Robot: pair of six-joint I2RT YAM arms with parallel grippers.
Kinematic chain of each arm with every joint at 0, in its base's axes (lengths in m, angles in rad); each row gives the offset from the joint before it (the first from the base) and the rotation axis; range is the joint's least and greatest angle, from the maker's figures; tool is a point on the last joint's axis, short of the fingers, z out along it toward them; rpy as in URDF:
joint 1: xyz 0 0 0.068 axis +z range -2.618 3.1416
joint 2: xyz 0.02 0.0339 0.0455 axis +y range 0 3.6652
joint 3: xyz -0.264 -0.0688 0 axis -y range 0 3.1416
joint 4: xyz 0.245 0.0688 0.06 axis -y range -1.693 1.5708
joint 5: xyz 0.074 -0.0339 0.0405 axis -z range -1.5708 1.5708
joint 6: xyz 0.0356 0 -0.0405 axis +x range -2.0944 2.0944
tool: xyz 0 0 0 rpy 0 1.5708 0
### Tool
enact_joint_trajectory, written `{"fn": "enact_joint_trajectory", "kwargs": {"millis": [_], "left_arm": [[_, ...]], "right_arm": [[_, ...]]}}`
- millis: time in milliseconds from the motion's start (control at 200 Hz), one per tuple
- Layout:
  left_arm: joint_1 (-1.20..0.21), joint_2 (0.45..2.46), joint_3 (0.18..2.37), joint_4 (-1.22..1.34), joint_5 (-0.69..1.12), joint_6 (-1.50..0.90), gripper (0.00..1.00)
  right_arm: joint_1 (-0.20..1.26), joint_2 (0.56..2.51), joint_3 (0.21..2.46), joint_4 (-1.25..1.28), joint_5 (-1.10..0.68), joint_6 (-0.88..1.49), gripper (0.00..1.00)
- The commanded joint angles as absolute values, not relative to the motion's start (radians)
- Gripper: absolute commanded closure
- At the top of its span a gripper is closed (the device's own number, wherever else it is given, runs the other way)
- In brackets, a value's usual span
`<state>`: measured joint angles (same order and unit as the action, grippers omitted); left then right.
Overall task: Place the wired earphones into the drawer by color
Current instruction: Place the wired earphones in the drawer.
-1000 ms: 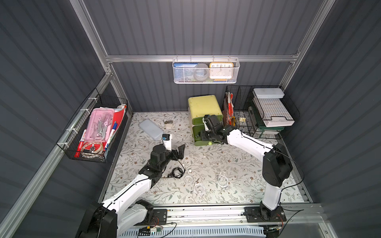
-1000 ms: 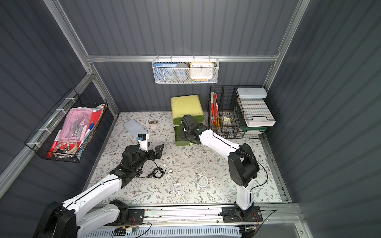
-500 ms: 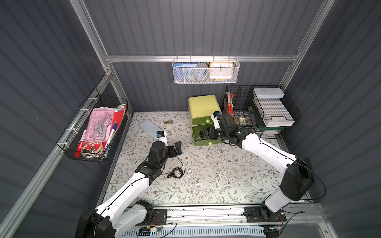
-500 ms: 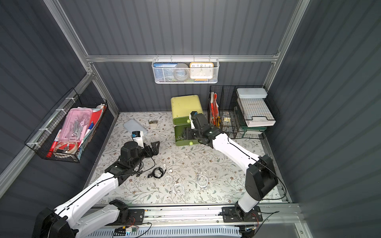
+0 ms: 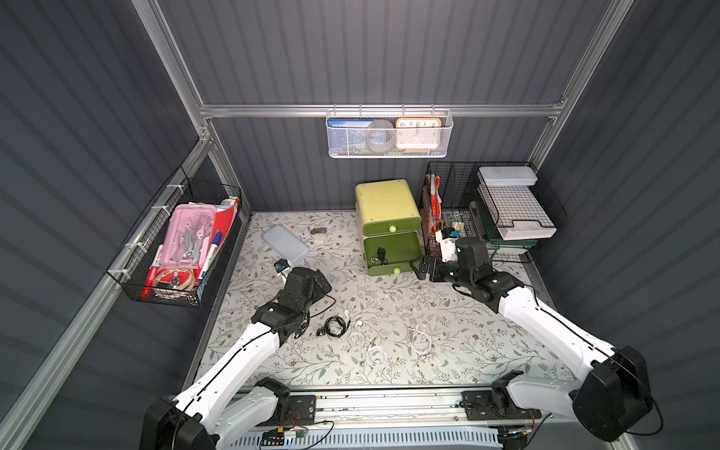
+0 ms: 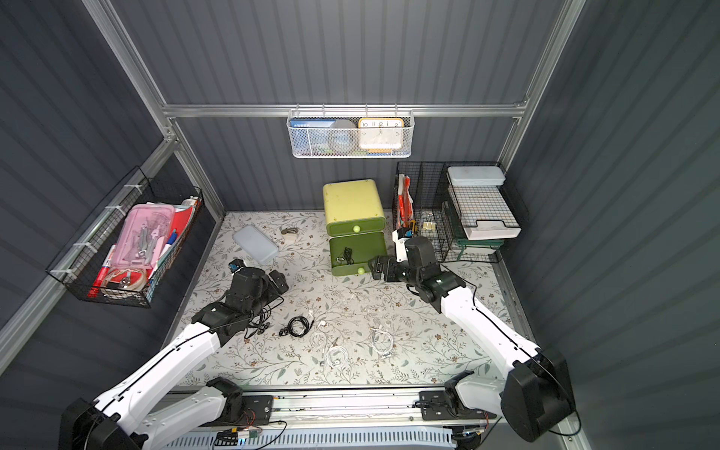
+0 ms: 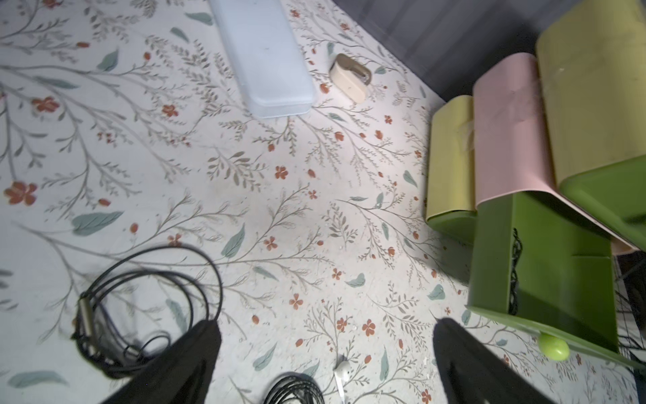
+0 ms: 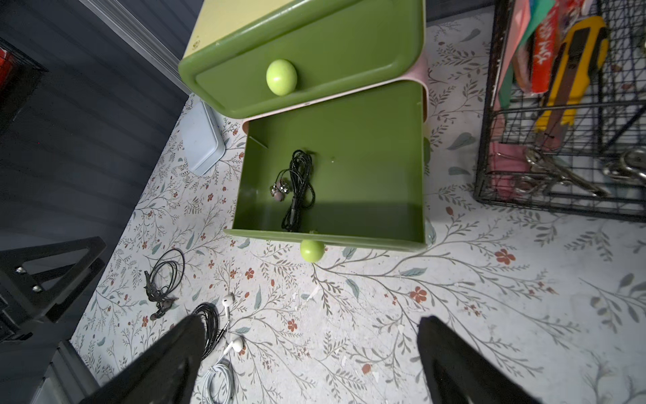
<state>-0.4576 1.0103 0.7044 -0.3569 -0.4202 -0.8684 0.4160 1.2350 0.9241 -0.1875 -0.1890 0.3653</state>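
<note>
Well, in both top views my right pincer (image 5: 421, 269) hangs wide open and empty just in front of the pulled-out drawer (image 5: 405, 249), near its knob. I judge it sits there because a stowed set (image 5: 378, 256), black, lies inside, so this drawer takes black. The upper drawer (image 5: 389, 230), above and beyond the pincer, is shut; what it holds I cannot tell. My left pincer (image 5: 322, 281) is spread just as wide, holding nothing, well above the mat (image 5: 448, 323). Just behind it, toward its arm, lies a black coil (image 5: 336, 326). White sets (image 5: 377, 355) lie nearer to me, well apart from both pincers.

In the left wrist view, bare mat shows between the fingers. A loose set (image 7: 140, 300), also black, lies below one finger, not touching it. The coil sits under the pincer, probably my next pick. The drawer stands ahead, off to one side.

In the right wrist view, the drawer lies straight ahead of the open fingers. The stowed set is alone in it near one wall, the rest bare. A rack (image 8: 559, 207) beside it holds a knife (image 8: 573, 63) and clips.
</note>
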Motion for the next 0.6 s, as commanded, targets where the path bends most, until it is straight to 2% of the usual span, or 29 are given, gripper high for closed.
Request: {"fn": "enact_joint_trajectory", "kwargs": {"millis": [0,245,390,595], "left_arm": [[-0.457,0.992,0.703,-0.452,-0.477,-1.011,0.01],[-0.452,1.005,0.706,-0.576,-0.582,-1.054,0.01],[-0.419,1.038,0.700,-0.581,-0.572,-1.036,0.01],[-0.296,1.105,0.683,-0.509,-0.463,-0.931,0.01]], "right_arm": [[0.410,1.190,0.918,-0.175,-0.155,0.353,0.01],[0.411,1.138,0.871,-0.147,-0.159,0.363,0.01],[0.411,1.120,0.844,-0.128,-0.155,0.374,0.01],[0.412,1.090,0.819,-0.116,-0.144,0.376,0.01]]}}
